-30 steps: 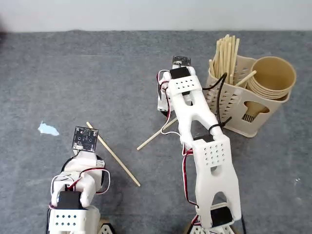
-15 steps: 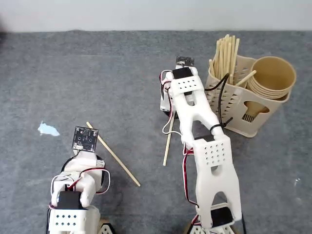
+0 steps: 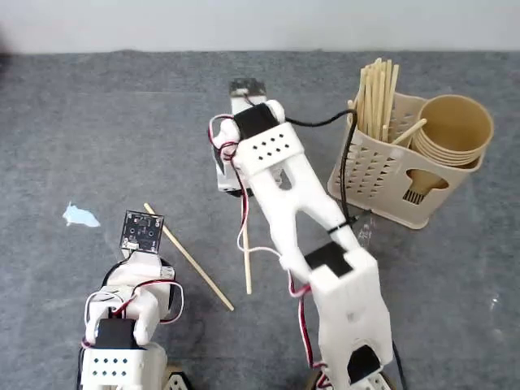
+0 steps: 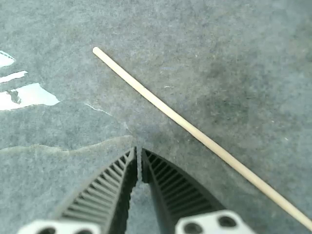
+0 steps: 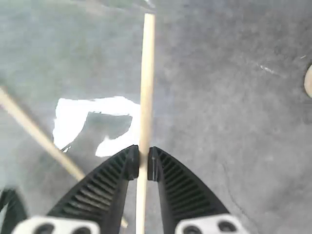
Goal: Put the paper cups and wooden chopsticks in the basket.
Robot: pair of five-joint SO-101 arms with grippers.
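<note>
Wooden chopstick (image 5: 146, 87) pinched between the right gripper (image 5: 141, 163) jaws, which are clamped on it partway along its length. In the high view this stick (image 3: 246, 260) runs out from under the right arm toward the near edge of the table, left of the basket (image 3: 382, 191) and well apart from it. Cannot tell whether its free end touches the grey mat (image 3: 122, 122).

Second chopstick (image 3: 188, 257) lies flat on the mat, slanted, between the two arms; not touching the held one. The left gripper (image 4: 138, 156) sits just beside it (image 4: 195, 134), jaws pressed together with nothing between them.

Basket stands at the far right. One compartment holds a stack of paper cups (image 3: 451, 130); the neighbouring one holds an upright chopstick bundle (image 3: 375, 93).

Pale scrap (image 3: 80, 215) on the mat, left of the left arm.
</note>
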